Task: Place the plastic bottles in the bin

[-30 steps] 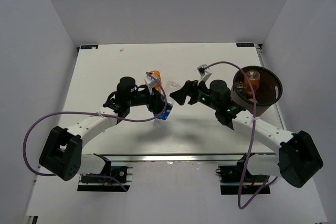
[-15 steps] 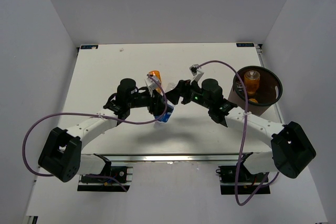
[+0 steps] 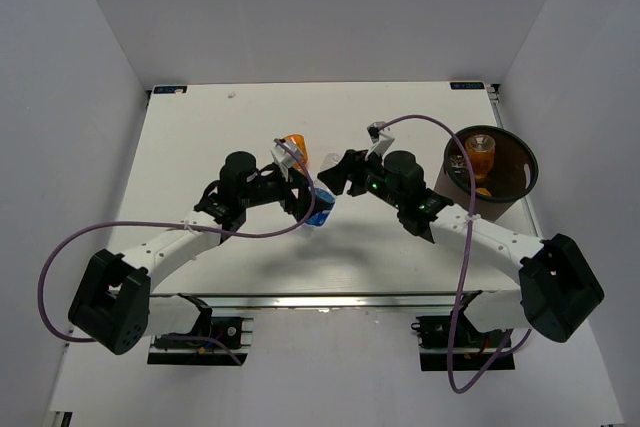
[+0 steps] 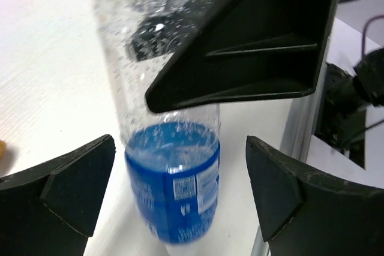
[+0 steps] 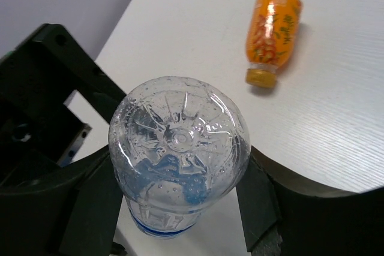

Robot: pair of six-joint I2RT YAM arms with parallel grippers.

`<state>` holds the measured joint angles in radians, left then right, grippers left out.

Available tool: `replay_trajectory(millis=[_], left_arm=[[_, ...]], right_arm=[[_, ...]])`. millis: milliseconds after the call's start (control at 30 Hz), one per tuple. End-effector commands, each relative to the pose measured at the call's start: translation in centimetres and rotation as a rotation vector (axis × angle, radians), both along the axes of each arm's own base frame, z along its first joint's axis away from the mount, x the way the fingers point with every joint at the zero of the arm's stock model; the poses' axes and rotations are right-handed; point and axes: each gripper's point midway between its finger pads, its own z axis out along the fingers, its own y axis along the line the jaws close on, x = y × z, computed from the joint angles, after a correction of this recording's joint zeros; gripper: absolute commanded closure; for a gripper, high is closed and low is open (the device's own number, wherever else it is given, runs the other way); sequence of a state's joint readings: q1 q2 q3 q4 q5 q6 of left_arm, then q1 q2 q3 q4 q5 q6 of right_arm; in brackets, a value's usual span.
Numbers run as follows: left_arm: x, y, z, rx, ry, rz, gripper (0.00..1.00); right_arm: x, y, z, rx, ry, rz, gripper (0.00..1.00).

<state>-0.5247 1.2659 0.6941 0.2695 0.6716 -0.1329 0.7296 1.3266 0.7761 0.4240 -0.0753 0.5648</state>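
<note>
**Inspector:** Top view?
**Assessor:** The blue-label bottle (image 3: 320, 210) sits between the left gripper (image 3: 303, 197) and the right gripper (image 3: 332, 177), mid-table (image 3: 200, 127). 1 orange bottle (image 3: 294, 144) lies just behind. The bin (image 3: 510, 202), far right, holds a second orange bottle (image 3: 481, 154).
**Inspector:** Left wrist?
**Assessor:** Left jaws spread wide, with the fingers (image 4: 72, 190) clear of the bottle on both sides.
**Inspector:** Right wrist?
**Assessor:** Right jaws are part-closed, clamping the bottle's base end. Both fingers (image 5: 90, 202) touch it.
</note>
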Motion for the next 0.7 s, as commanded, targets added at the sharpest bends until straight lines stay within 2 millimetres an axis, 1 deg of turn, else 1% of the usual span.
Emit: replay_trajectory(millis=[0,67,100,133,167,200,233,267,300,333,367,400,433,467,500,533,567,633,667], left_arm=[[1.4,0.6,1.6,-0.014,-0.024,0.105,0.02],[2.7,1.2,1.7,-0.003,-0.013,0.189,0.02],[3.2,1.5,1.8,0.003,-0.01,0.227,0.02],[3.6,1.9,1.6,0.014,-0.003,0.259,0.02],[4.4,2.6,1.4,0.024,-0.003,0.323,0.02],[4.8,2.8,1.6,0.023,-0.002,0.351,0.02],[5.1,3.1,1.6,0.02,0.004,0.381,0.02],[6.2,4.0,1.7,0.027,0.001,0.462,0.02],[6.6,4.5,1.7,0.03,0.017,0.505,0.02],[7.0,5.0,1.6,0.039,0.024,0.541,0.02],[7.6,5.6,1.6,0.046,0.027,0.592,0.02],[7.8,5.9,1.7,0.047,0.034,0.616,0.02],[7.9,6.1,1.7,0.043,0.045,0.629,0.02],[8.0,6.4,1.7,0.043,0.046,0.642,0.02],[8.2,6.8,1.6,0.043,0.046,0.665,0.02],[8.4,7.0,1.5,0.039,0.052,0.68,0.02],[8.6,7.3,1.6,0.037,0.055,0.693,0.02],[9.0,7.8,1.2,0.049,0.082,0.728,0.02],[9.4,8.1,1.8,0.047,0.083,0.754,0.02]], right_arm=[[1.6,-1.9,1.5,-0.043,-0.079,-0.115,0.71],[2.2,-3.0,1.1,-0.106,-0.084,-0.162,0.72],[2.5,-3.4,1.7,-0.117,-0.095,-0.178,0.72],[2.9,-4.0,1.8,-0.136,-0.097,-0.208,0.72],[3.1,-4.7,1.6,-0.169,-0.098,-0.223,0.72],[3.5,-5.1,2.6,-0.172,-0.117,-0.241,0.72],[3.7,-5.5,3.1,-0.182,-0.131,-0.249,0.72],[4.2,-6.3,3.5,-0.206,-0.142,-0.266,0.73],[4.8,-7.1,4.1,-0.241,-0.173,-0.292,0.74],[5.5,-7.6,6.4,-0.231,-0.206,-0.32,0.74],[6.3,-8.9,7.1,-0.253,-0.209,-0.352,0.75],[6.6,-9.5,8.2,-0.254,-0.224,-0.368,0.75],[7.2,-10.1,10.8,-0.245,-0.275,-0.383,0.76],[7.8,-11.6,11.7,-0.259,-0.281,-0.417,0.76],[8.1,-12.6,13.2,-0.253,-0.304,-0.446,0.76],[8.4,-13.5,15.8,-0.248,-0.357,-0.47,0.77],[8.7,-15.0,17.4,-0.253,-0.393,-0.503,0.77],[8.9,-17.4,19.3,-0.327,-0.438,-0.557,0.77],[9.1,-19.5,21.7,-0.337,-0.471,-0.622,0.77]])
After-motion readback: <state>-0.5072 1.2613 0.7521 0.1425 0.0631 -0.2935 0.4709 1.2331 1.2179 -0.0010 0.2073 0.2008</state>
